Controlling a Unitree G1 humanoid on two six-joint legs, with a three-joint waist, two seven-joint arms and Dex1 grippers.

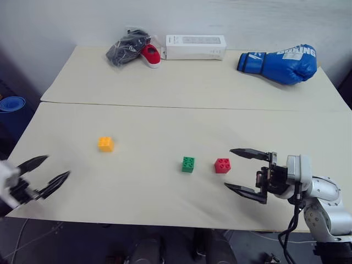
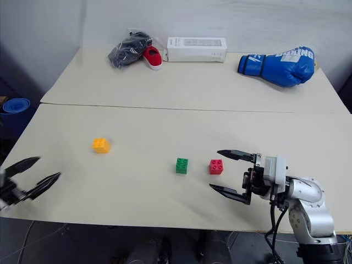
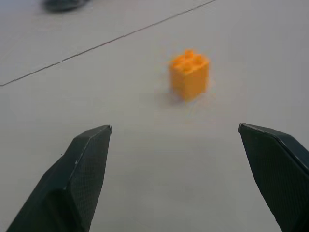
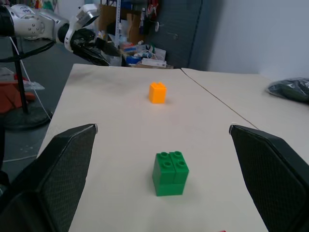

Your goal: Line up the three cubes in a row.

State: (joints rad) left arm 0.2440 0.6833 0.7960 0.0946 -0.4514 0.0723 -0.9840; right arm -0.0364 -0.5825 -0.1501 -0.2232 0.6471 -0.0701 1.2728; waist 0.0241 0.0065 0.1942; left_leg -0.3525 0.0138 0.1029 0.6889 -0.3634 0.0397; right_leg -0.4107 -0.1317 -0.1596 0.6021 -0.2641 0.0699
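Trouble, as we judge it, lies mostly with the right gripper: its fingers stand wide apart and empty, pointing toward 9 o'clock with the red cube just beyond the tips, so a careless sweep could shove the red cube into the green cube just beside it at 9 o'clock and skew the pair. The orange cube sits well apart, toward 10 o'clock from the green one and a little farther up the table, so the row is not yet straight; dragging it could tip it or slide it askew. Our left gripper is also spread wide and empty, hanging at the table's near left corner, at 8 o'clock from the orange cube; the edge there leaves little margin. Room is generous between the cubes and the seam across the table, and the shoe, white box and boxing glove lie far off at 12 o'clock.
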